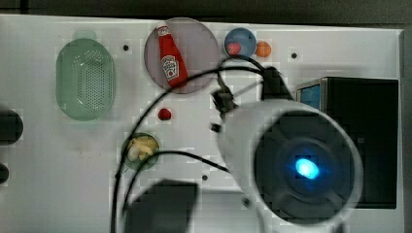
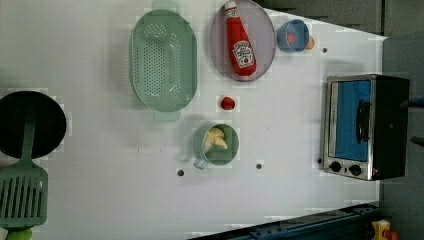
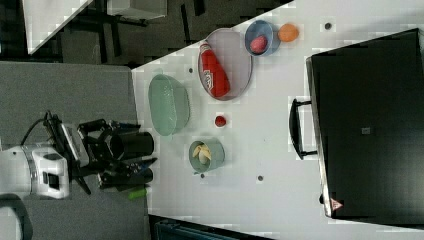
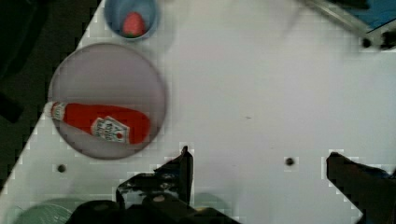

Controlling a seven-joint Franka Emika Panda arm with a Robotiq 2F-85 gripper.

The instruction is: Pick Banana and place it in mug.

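Note:
The pale yellow banana (image 2: pixel 216 141) lies inside the small pale green mug (image 2: pixel 235 146), which stands upright near the middle of the white table. The same banana (image 1: pixel 143 147) in the mug (image 1: pixel 157 144) shows in the top view, and the banana (image 3: pixel 202 152) in the mug (image 3: pixel 219 155) in the right view. My gripper (image 4: pixel 259 161) hangs open high above the table, with nothing between its two dark fingers (image 4: pixel 184 163). In the top view the arm's white body (image 1: pixel 291 165) covers the table to the right of the mug.
A ketchup bottle (image 2: pixel 240 42) lies on a grey plate (image 2: pixel 265 30). A blue cup (image 2: pixel 292 36) holds a red fruit, and an orange ball (image 1: pixel 263 48) sits beside it. Also here: a green perforated basket (image 2: pixel 162 60), a small red fruit (image 2: pixel 227 103), a toaster oven (image 2: pixel 365 125), a black pan (image 2: pixel 30 125), and a green spatula (image 2: pixel 22 195).

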